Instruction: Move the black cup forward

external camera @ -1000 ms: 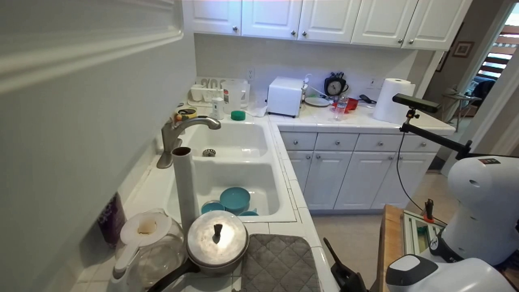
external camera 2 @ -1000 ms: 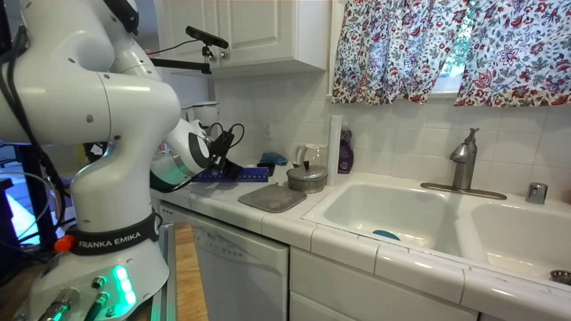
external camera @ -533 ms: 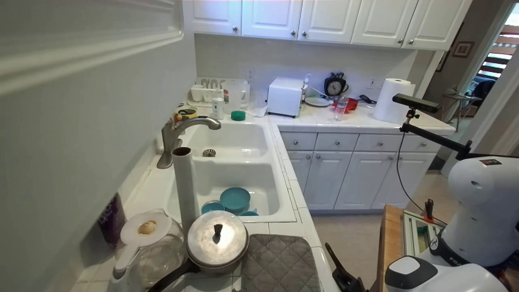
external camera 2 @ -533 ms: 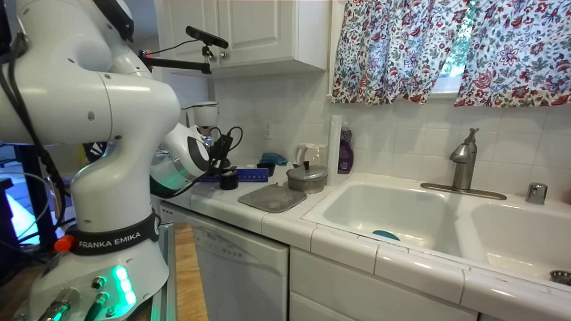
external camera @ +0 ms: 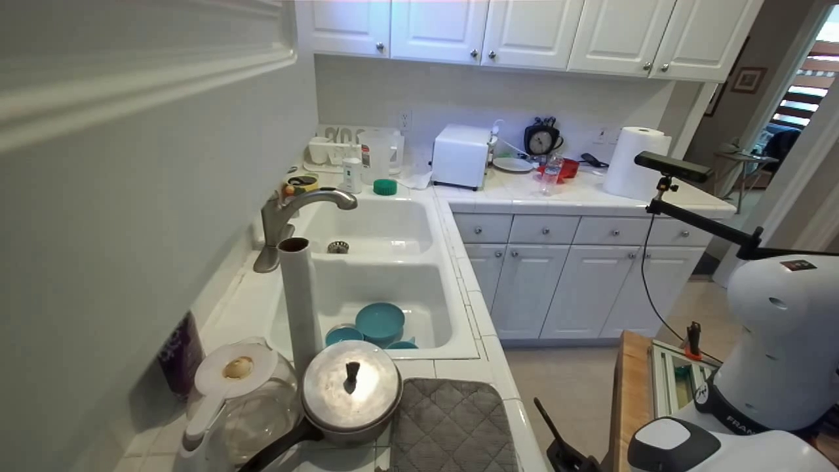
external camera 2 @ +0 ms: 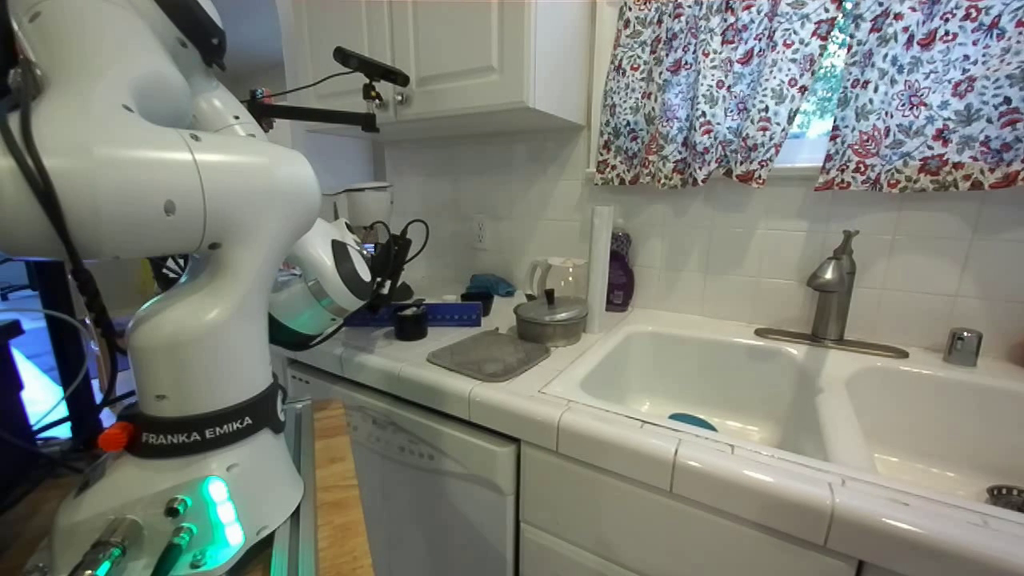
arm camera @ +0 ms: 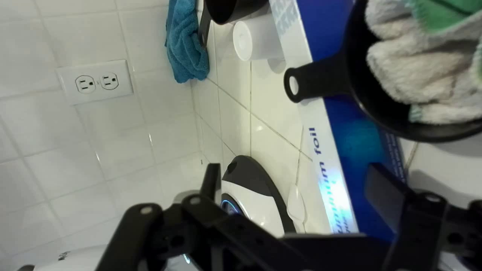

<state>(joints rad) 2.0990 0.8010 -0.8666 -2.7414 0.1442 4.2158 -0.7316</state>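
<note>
The black cup (external camera 2: 410,326) stands upright on the counter in front of a blue foil box, near the grey mat. In the wrist view the black cup (arm camera: 357,71) is at upper right, its handle reaching over the box, with a whitish and green cloth (arm camera: 406,81) inside. My gripper (arm camera: 295,184) is open, its fingers wide apart with nothing between them. Only the box, a white spoon and an appliance base show beyond the gap. In an exterior view my gripper (external camera 2: 378,306) hangs just left of the cup, apart from it, fingertips partly hidden against dark things.
The foil box (arm camera: 340,131) lies behind the cup. Another dark cup (external camera 2: 478,301), a translucent cup (arm camera: 261,37) and a blue cloth (external camera 2: 491,284) stand farther back. A lidded pot (external camera 2: 552,320) and the grey mat (external camera 2: 490,356) lie towards the sink. A white appliance (arm camera: 256,199) is close by.
My gripper has opened and stayed nearly in place in an exterior view. A dark shape at its end covered the cup's place one second ago; now the cup stands there in plain sight, free of the gripper.
</note>
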